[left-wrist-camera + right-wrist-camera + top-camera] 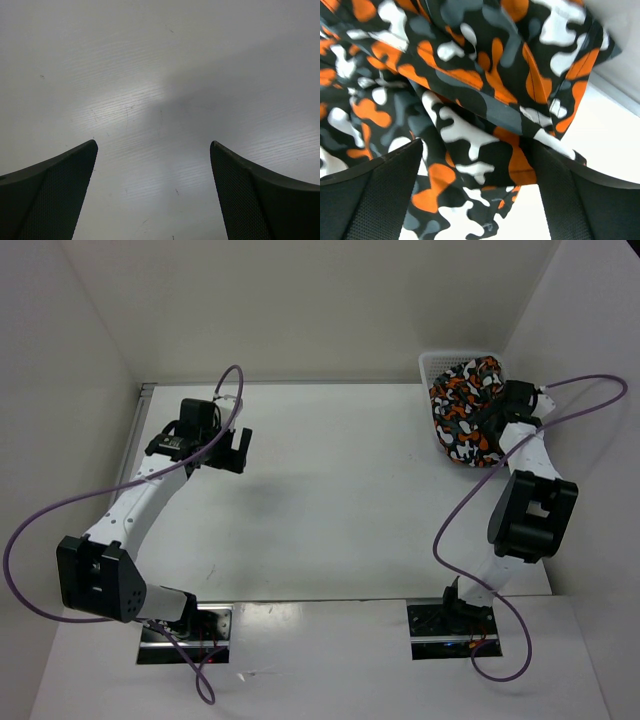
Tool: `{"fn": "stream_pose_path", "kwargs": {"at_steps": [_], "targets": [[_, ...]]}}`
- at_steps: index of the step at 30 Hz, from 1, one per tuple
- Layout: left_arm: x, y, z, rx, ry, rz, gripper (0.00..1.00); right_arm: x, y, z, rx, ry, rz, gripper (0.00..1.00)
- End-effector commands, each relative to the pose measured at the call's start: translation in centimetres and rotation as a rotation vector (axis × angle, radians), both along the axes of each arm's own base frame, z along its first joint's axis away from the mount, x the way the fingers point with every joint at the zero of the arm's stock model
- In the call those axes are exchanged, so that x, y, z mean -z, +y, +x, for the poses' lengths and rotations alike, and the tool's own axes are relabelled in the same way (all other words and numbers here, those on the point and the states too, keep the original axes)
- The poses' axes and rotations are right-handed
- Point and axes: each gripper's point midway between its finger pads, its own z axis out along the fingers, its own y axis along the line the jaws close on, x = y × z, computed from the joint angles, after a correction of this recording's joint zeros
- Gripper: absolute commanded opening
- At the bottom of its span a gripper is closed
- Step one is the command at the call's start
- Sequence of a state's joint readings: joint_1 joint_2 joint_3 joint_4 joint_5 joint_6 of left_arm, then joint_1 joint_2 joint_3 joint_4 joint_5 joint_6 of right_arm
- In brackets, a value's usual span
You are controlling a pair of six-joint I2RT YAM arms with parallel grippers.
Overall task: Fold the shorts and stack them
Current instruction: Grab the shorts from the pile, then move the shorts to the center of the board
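Showed the shorts (pixel 460 415) bunched in a white basket (pixel 430 362) at two o'clock of the worktop (pixel 330 500). Had the right tool (pixel 475 145) spread apart around a hanging fold, unclamped; left tool (pixel 153 143) apart at ten o'clock. Likely best closed on one hem, then lifted slowly.

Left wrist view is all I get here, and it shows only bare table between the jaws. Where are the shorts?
Observer: The shorts sit bunched in the white mesh basket at the table's far right corner.
Operator: Is the right arm on them?
Observer: Its jaws stand wide apart with camouflage fabric between them, and I see nothing pinched.
Operator: And where does my left arm sit overall?
Observer: It hangs over the far left of the table, well away from the basket.
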State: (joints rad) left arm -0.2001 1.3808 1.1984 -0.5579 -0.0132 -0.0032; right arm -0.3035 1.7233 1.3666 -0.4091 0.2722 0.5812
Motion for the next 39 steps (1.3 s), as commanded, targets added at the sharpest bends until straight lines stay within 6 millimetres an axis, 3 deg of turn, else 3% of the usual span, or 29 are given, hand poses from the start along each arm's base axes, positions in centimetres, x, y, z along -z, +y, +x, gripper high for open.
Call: {"fn": "stream_pose_path", "kwargs": {"at_steps": [1,4,5,8,9,11,12,13,14,18,19,21,22,24,25,26,27,28,29,30,31,32,35,37,39], "targets": [[-0.6,-0.4,0.5,0.011,-0.021,-0.007,1.0,-0.8,1.3,0.2,-0.037,-0.027,-0.024,0.91],[-0.6,-0.4,0.5,0.011,-0.021,-0.007,1.0,-0.4,1.4,0.0,-0.03,-0.012,-0.037,0.76],[-0.6,-0.4,0.5,0.011,-0.021,-0.007,1.0,-0.4,1.4,0.0,-0.03,-0.012,-0.037,0.65],[-1.4,-0.3,0.3,0.011,-0.042,-0.011,1.0,-2.1,1.4,0.2,-0.029,-0.045,-0.046,0.48],[-1.2,-0.3,0.1,0.011,-0.034,-0.01,1.0,-2.5,1.4,0.1,-0.023,-0.058,-0.043,0.37],[-1.2,-0.2,-0.1,0.011,-0.034,-0.01,1.0,-4.6,1.8,0.7,-0.033,-0.099,-0.054,0.24],[-1.5,-0.2,-0.2,0.011,-0.044,-0.012,1.0,-5.7,1.4,0.5,-0.015,-0.112,-0.073,0.11],[-1.5,-0.2,-0.2,0.011,-0.044,-0.012,1.0,-8.1,2.2,1.2,-0.036,-0.157,-0.097,0.05],[-1.8,-0.4,-0.3,0.019,-0.051,-0.021,1.0,-8.8,2.2,1.3,-0.036,-0.165,-0.099,0.0],[-2.2,-0.8,-0.5,0.037,-0.057,-0.039,1.0,-16.6,5.4,2.8,-0.147,-0.322,-0.133,0.0],[-2.5,-0.9,-0.6,0.043,-0.066,-0.048,1.0,-19.6,6.2,3.2,-0.182,-0.375,-0.152,0.0],[-2.9,-0.9,-0.7,0.043,-0.077,-0.05,1.0,-23.8,9.3,3.6,-0.29,-0.475,-0.142,0.0],[-3.3,-1.0,-0.9,0.05,-0.088,-0.058,1.0,-27.8,10.5,3.4,-0.329,-0.559,-0.147,0.0],[-3.8,-0.9,-1.0,0.05,-0.1,-0.068,1.0,-32.3,14.3,2.9,-0.453,-0.655,-0.151,0.0],[-4.2,-0.9,-1.1,0.051,-0.112,-0.07,1.0,-36.1,16.6,2.4,-0.553,-0.733,-0.166,0.0],[-4.2,-0.9,-1.1,0.051,-0.112,-0.07,1.0,-37.9,18.4,2.0,-0.613,-0.767,-0.169,0.0],[-4.3,-1.0,-1.2,0.063,-0.109,-0.089,1.0,-39.7,21.6,1.2,-0.699,-0.802,-0.163,0.0],[-4.4,-1.0,-1.3,0.063,-0.106,-0.089,1.0,-43.1,25.0,-0.6,-0.791,-0.867,-0.175,0.0],[-5.0,-1.1,-1.1,0.063,-0.119,-0.091,1.0,-44.7,25.1,-1.2,-0.804,-0.897,-0.198,0.0],[-5.6,-1.0,-1.3,0.064,-0.128,-0.092,1.0,-49.1,27.8,-5.4,-0.881,-1.011,-0.195,0.0],[-5.4,-1.0,-1.5,0.063,-0.116,-0.09,1.0,-49.2,29.3,-5.0,-0.917,-1.028,-0.181,0.0],[-6.5,-0.7,-1.4,0.057,-0.143,-0.099,1.0,-51.8,31.6,-8.4,-0.965,-1.126,-0.157,0.0],[-8.3,1.6,-1.6,-0.004,-0.172,-0.098,1.0,-53.5,34.2,-11.2,-1.047,-1.205,-0.104,0.0],[-9.9,2.3,-1.5,-0.019,-0.209,-0.113,1.0,-52.5,36.4,-12.2,-1.169,-1.194,-0.034,0.0],[-12.2,3.3,-1.6,-0.029,-0.268,-0.139,1.0,-49.8,38.3,-10.6,-1.211,-1.106,0.014,0.0]]}}
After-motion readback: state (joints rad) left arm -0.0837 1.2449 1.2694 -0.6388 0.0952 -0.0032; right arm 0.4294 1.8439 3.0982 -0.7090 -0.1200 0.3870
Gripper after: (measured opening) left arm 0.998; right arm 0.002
